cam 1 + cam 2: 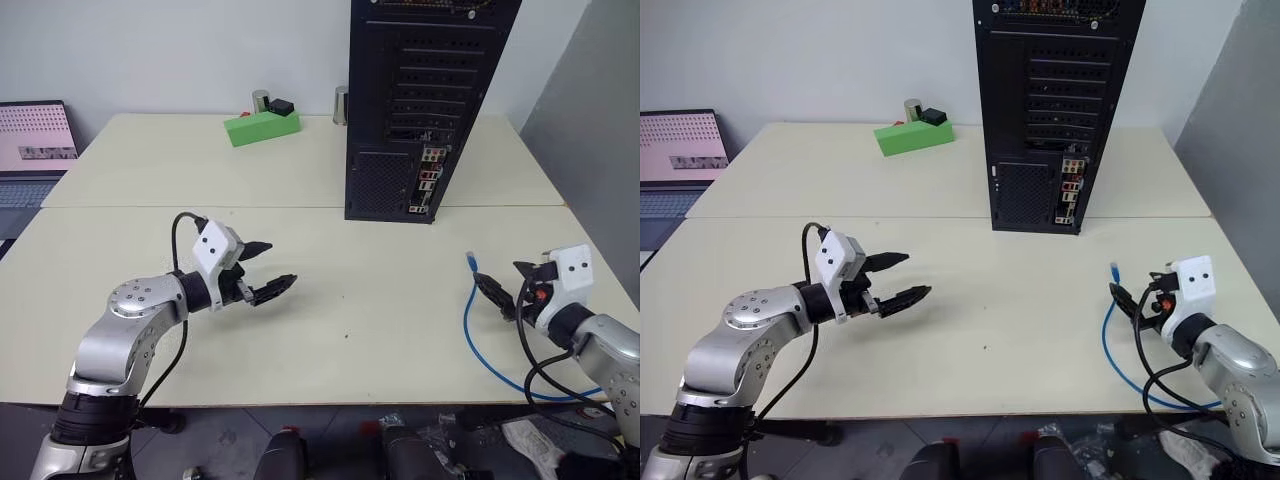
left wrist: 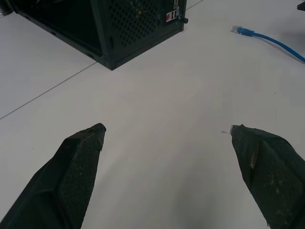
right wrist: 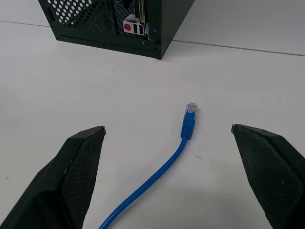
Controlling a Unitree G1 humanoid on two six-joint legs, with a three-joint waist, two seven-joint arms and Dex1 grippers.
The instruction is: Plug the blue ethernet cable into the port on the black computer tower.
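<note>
The right gripper (image 1: 505, 287) sits at the lower right of the left eye view. Its two black fingers are spread wide apart and hold nothing. In the right wrist view the two fingers (image 3: 71, 176) stand far apart with the blue ethernet cable on the table between them.

The blue ethernet cable (image 1: 478, 340) lies on the table just beside this gripper. Its plug end (image 3: 190, 114) rests flat on the table, in the middle of the right wrist view, between the two fingers and a little past their tips. The gripper is not touching it. From the plug the cable curves down toward the lower right edge of the table in the left eye view.

The left gripper (image 1: 268, 268) is at the lower left middle of the left eye view. Its fingers are spread wide too, and it holds nothing. It hovers over bare table, well apart from the cable.

The black computer tower (image 1: 425, 100) stands upright at the top middle of the frame, on the far part of the cream table (image 1: 330, 300). Its back faces the robot, with a small strip of coloured sockets (image 1: 428, 180) low on its right side. The cable's plug is well apart from the tower.

A green block (image 1: 260, 127) lies at the upper left of the tower. A laptop (image 1: 30, 150) sits at the far left edge.
</note>
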